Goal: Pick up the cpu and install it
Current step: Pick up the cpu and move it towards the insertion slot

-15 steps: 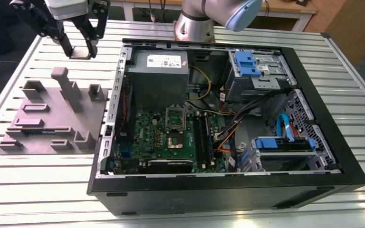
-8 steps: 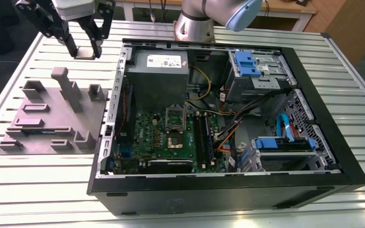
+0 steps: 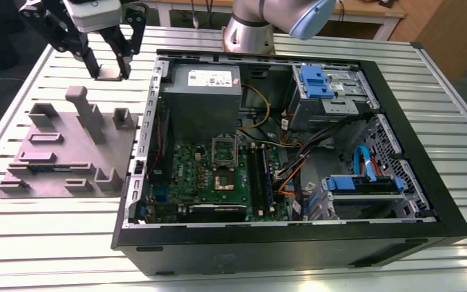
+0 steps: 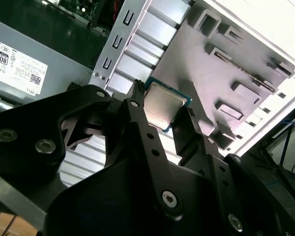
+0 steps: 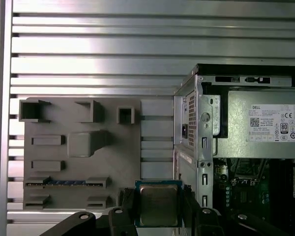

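The cpu (image 5: 159, 204) is a small square chip with a silver-grey metal top and a green rim, held flat between my two black fingers. In both wrist views my gripper (image 5: 159, 212) is shut on its opposite edges, and the cpu (image 4: 162, 104) hangs above the table slats beside the grey fixture plate (image 4: 221, 64). In the exterior view my gripper (image 3: 109, 66) is high at the back left, above the far end of the fixture plate (image 3: 71, 152) and outside the computer case (image 3: 298, 243). The motherboard socket (image 3: 223, 180) lies in the case, well apart from the gripper.
The open case holds a grey power supply (image 3: 201, 91), memory sticks (image 3: 259, 173), blue drive bays (image 3: 325, 82) and loose cables (image 3: 298, 164). Raised posts (image 3: 87, 112) stand on the fixture plate. The arm's base (image 3: 250, 30) is behind the case. The slatted table (image 3: 55, 243) surrounds everything.
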{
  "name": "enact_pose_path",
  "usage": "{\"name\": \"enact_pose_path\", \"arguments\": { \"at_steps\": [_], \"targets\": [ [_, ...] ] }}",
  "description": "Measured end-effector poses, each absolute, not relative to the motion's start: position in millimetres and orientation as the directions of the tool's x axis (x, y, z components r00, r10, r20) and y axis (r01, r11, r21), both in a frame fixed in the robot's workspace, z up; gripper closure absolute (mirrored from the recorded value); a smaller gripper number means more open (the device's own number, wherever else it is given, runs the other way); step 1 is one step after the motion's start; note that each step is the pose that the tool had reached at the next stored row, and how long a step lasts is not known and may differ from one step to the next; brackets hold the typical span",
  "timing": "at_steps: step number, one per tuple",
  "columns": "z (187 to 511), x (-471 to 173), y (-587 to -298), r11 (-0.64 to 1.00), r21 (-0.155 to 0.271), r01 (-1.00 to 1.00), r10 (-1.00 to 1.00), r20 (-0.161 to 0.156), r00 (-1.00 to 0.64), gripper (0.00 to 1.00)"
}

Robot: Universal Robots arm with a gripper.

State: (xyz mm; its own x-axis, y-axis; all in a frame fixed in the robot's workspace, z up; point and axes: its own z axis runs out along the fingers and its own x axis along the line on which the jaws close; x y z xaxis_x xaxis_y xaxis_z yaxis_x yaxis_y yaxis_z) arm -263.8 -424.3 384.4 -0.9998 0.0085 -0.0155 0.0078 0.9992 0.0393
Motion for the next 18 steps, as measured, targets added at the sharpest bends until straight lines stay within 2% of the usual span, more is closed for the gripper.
{"name": "enact_pose_path", "arguments": {
  "at_steps": [18],
  "targets": [
    [382,-212,-430,0.999,0.039,0.008,0.009,-0.016,-1.0,0.53]
  ]
}}
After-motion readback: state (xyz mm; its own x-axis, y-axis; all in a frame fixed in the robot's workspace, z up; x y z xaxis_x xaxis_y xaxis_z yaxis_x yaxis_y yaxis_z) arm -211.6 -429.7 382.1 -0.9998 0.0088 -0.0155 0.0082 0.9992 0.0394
